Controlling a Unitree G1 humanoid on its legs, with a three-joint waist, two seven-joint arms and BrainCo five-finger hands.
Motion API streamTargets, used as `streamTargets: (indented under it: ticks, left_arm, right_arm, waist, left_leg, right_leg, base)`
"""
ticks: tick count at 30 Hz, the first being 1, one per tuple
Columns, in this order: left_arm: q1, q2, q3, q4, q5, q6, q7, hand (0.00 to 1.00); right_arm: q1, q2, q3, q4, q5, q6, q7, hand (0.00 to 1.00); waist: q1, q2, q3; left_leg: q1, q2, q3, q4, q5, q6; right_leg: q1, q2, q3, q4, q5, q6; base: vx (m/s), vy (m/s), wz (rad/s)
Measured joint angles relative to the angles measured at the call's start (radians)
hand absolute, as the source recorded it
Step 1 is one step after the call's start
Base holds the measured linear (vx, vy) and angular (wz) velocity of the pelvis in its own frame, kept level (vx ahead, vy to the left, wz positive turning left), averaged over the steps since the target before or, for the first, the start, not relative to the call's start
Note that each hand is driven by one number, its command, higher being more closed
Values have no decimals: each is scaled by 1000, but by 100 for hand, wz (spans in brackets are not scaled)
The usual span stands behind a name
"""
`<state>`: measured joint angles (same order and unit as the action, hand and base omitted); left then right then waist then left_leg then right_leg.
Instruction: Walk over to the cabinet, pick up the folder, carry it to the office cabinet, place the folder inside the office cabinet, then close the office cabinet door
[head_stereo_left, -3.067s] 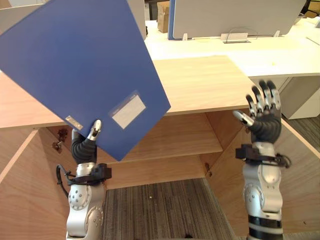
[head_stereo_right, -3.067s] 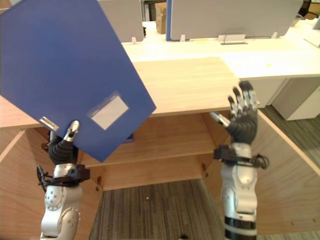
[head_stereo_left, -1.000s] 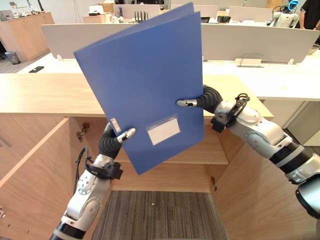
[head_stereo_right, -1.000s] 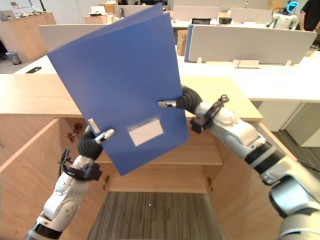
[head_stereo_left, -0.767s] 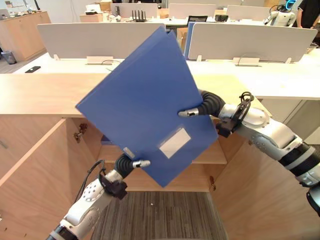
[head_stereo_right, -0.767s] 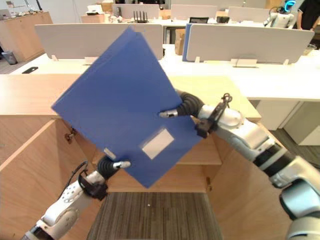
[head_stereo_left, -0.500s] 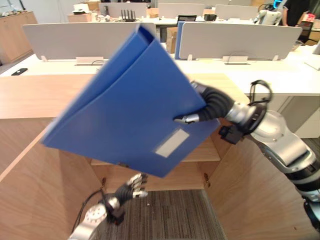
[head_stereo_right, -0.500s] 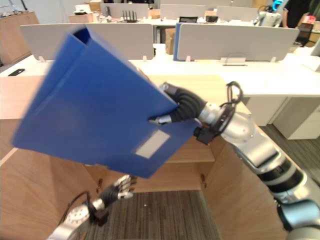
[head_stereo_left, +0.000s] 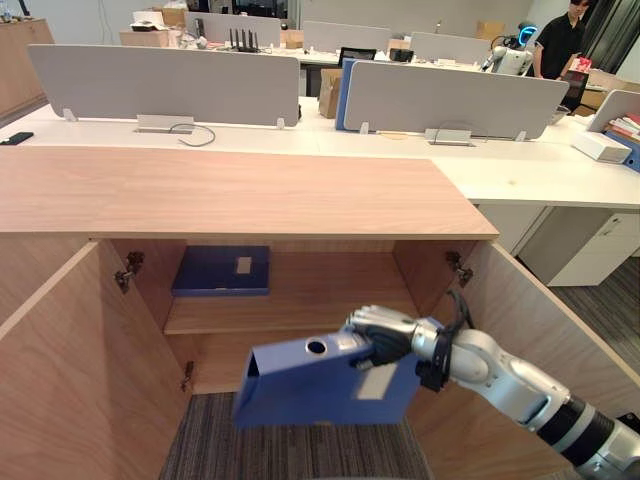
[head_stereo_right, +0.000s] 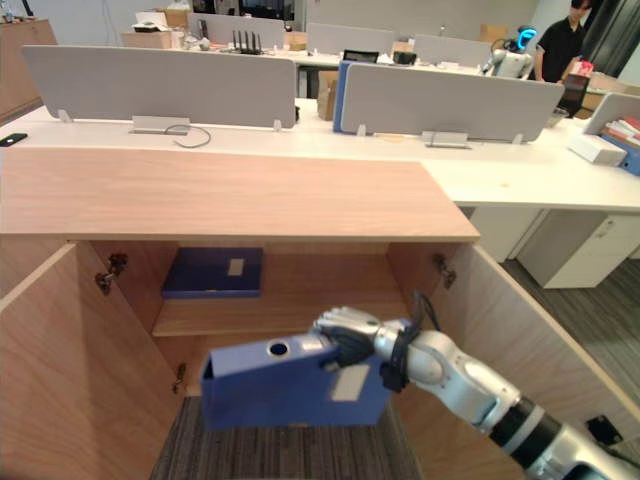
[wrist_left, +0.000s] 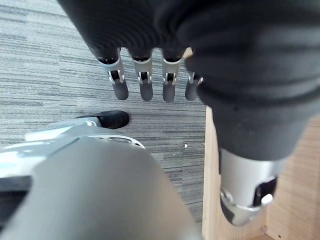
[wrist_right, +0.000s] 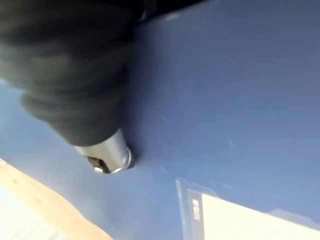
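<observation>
My right hand is shut on the blue folder, gripping its top edge. The folder hangs low in front of the open cabinet, upright, its spine with a round finger hole on top and a white label by the hand. In the right wrist view my thumb presses on the folder's blue cover near that label. In the left wrist view my left hand hangs open, its straight fingers pointing at the carpet beside a wooden panel.
The wooden cabinet stands with its left door and right door swung open. A second blue folder lies flat on the inner shelf. Behind the cabinet top are desks with grey dividers; a person stands far right.
The folder has come down from in front of the cabinet top to low before the opening and turned spine up. My left hand has dropped out of the eye views.
</observation>
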<state>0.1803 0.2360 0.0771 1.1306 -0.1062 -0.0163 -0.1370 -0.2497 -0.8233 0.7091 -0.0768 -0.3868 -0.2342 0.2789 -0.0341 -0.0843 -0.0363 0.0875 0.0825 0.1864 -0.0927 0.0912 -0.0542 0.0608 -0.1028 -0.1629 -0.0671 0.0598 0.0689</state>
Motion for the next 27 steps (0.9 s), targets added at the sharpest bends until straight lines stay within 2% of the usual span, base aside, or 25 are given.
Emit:
streamTargets:
  ticks: [3,7,8,10,11,13,14,16,17,18,19,21,24,27]
  left_arm:
    - [-1,-1,14,1,1,2,3,0]
    - [-4,-18,20,1,25,4,11,0]
    - [-7,-25,16,-2,27,5,13,0]
    - [-19,-42,-8,-14,21,5,24,0]
    - [-23,-43,-13,-30,16,4,26,0]
    - [-45,-48,-22,-76,8,-1,29,0]
    - [-78,-56,-24,-85,-19,-3,33,0]
    - [-120,-68,-34,-108,-52,-6,35,0]
    - [-126,-65,-43,-129,-67,-14,35,0]
    - [-127,-63,-45,-140,-71,-20,35,0]
    - [-129,-61,-51,-159,-89,-27,36,0]
    - [-135,-55,-57,-162,-96,-33,41,0]
    - [-136,-52,-63,-177,-95,-32,56,0]
    - [-136,-52,-62,-193,-96,-32,71,0]
  right_arm:
    - [5,22,29,104,-71,0,7,100]
    - [6,126,23,321,-149,18,13,100]
    - [6,166,2,401,-144,31,12,100]
    - [-4,270,-115,577,-83,101,1,100]
    - [-18,294,-156,619,-46,122,-11,100]
    - [-72,349,-294,700,26,158,-39,100]
    - [-122,377,-402,750,119,182,-80,100]
    - [-209,408,-556,810,318,210,-161,100]
    - [-256,420,-609,831,424,215,-205,100]
    - [-276,422,-625,839,470,215,-223,100]
    - [-313,427,-654,849,585,215,-255,100]
    - [-355,463,-697,848,816,212,-293,100]
    - [-369,495,-721,785,1087,201,-314,100]
    - [-416,507,-729,774,1222,190,-329,100]
  waist:
    - [5,6,19]
    - [11,19,42]
    - [17,26,47]
    - [27,51,79]
    - [28,53,97]
    - [28,73,165]
    - [28,102,211]
    - [30,144,283]
    - [32,147,312]
    - [33,147,323]
    - [39,146,343]
    - [47,146,367]
    - [47,148,403]
    - [51,147,427]
  left_leg:
    - [0,0,-2,0,-1,1]
    - [-2,-3,-11,1,-3,1]
    - [-4,-4,-15,1,-5,1]
    - [-20,-9,-29,14,-7,5]
    - [-36,-8,-33,36,-15,7]
    - [-131,0,-46,175,-66,16]
    - [-232,16,-61,320,-124,20]
    - [-352,44,-81,508,-201,22]
    - [-401,48,-88,588,-239,23]
    - [-424,49,-90,630,-262,24]
    - [-462,53,-92,719,-312,20]
    - [-514,63,-93,838,-375,16]
    - [-555,63,-105,946,-431,17]
    - [-582,67,-117,1027,-480,11]
  right_leg:
    - [2,0,-1,-2,0,0]
    - [9,-1,-14,-11,0,1]
    - [11,-2,-18,-11,1,1]
    - [-4,-6,-29,13,-1,5]
    - [-15,-9,-32,31,-8,6]
    - [-74,-22,-38,112,-34,1]
    - [-138,-22,-45,190,-58,-2]
    - [-239,-25,-50,352,-125,-6]
    - [-299,-40,-48,464,-182,-4]
    - [-330,-49,-45,519,-214,-3]
    - [-381,-68,-33,631,-277,2]
    - [-440,-84,-18,770,-350,3]
    - [-486,-109,-18,900,-427,4]
    - [-513,-128,-23,996,-481,-5]
  base:
    - [0,0,0]
    - [7,7,7]
    - [49,13,13]
    - [38,14,15]
    - [-8,4,12]
    - [-75,-1,13]
    - [-132,9,18]
    - [-150,42,13]
    - [-133,47,5]
    - [-150,35,5]
    - [-130,26,-2]
    - [-95,23,-5]
    - [11,-14,7]
    - [63,-19,8]
